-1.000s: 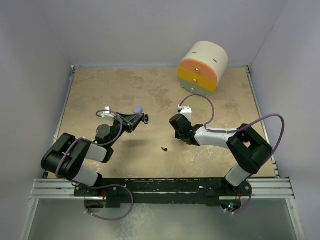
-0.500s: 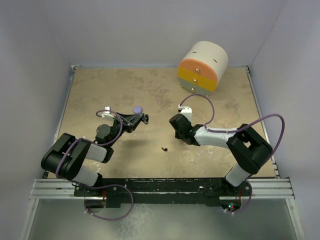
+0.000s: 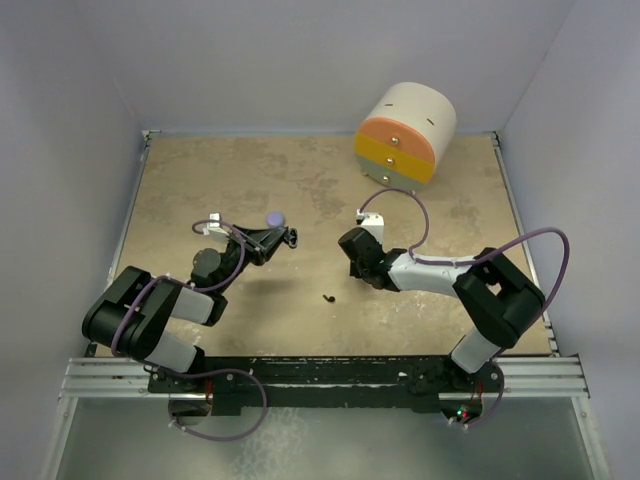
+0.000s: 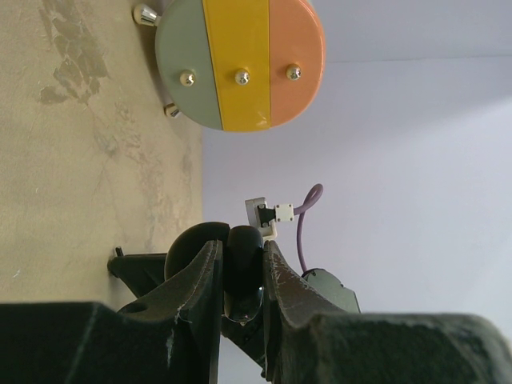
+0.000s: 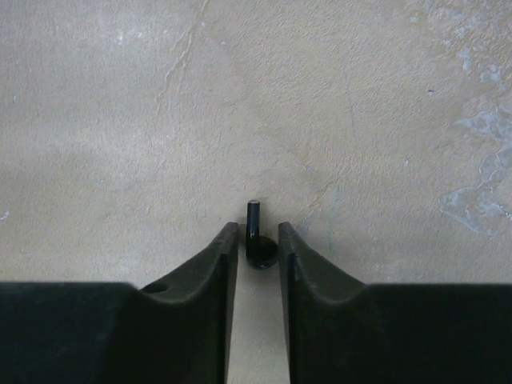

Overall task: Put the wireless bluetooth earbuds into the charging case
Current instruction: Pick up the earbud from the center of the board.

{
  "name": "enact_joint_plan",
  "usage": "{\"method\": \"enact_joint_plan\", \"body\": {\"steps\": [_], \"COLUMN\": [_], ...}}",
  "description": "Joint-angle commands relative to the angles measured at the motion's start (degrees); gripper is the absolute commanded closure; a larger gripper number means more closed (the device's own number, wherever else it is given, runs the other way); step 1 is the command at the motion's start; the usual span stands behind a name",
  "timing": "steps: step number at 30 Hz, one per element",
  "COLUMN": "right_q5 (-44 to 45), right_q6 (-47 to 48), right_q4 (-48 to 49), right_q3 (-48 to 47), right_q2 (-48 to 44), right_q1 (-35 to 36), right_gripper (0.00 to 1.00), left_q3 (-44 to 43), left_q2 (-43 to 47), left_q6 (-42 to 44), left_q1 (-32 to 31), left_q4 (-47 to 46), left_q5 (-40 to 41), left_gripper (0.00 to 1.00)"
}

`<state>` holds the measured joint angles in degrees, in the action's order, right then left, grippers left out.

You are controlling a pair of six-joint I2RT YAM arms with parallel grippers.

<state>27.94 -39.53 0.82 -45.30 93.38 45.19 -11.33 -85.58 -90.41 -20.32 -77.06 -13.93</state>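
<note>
My left gripper hovers left of centre, shut on a black rounded charging case; in the left wrist view the case is pinched between both fingers, with a second rounded black part beside it. My right gripper points down at the table near the centre. In the right wrist view its fingers open around a tiny black stemmed earbud, stem pointing away. Another black earbud lies on the table just in front of it. A small lavender piece sits by the left gripper's tip.
A round cream drawer unit with green, yellow and orange fronts stands at the back right; it also shows in the left wrist view. White walls enclose the mottled tan table at the back and both sides.
</note>
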Motion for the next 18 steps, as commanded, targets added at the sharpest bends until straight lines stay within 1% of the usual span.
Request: {"method": "enact_joint_plan", "body": {"steps": [1,2,4,14,18], "right_q5": [0.0,-0.1,0.1,0.2,0.3], "right_q6": [-1.2,-1.4,-2.0,-4.3,-5.1], "right_q4": [-3.3,-3.4,-3.6,-4.4,-4.7], "right_q3": [-0.7,-0.6,-0.5,0.2,0.4], "right_q2": [1.0,1.2,1.3,1.1,0.8], "right_q1": [-0.1,-0.2,-0.2,0.2,0.2], "right_gripper": [0.65,0.62,0.61,0.61,0.63], "left_q3": [0.6,0.6,0.6,1.0,1.1], "left_q2": [0.9,0.9,0.9,0.7,0.3], "left_q6": [0.7,0.7,0.6,0.0,-0.4], "left_q1": [0.3,0.3,0.2,0.3,0.3], "left_q4": [-3.4,-3.4,-3.4,-4.6,-5.5], "left_q5": [-0.3,-0.2,-0.2,-0.6,-0.8], "left_gripper": [1.00,1.00,1.00,1.00,1.00]}}
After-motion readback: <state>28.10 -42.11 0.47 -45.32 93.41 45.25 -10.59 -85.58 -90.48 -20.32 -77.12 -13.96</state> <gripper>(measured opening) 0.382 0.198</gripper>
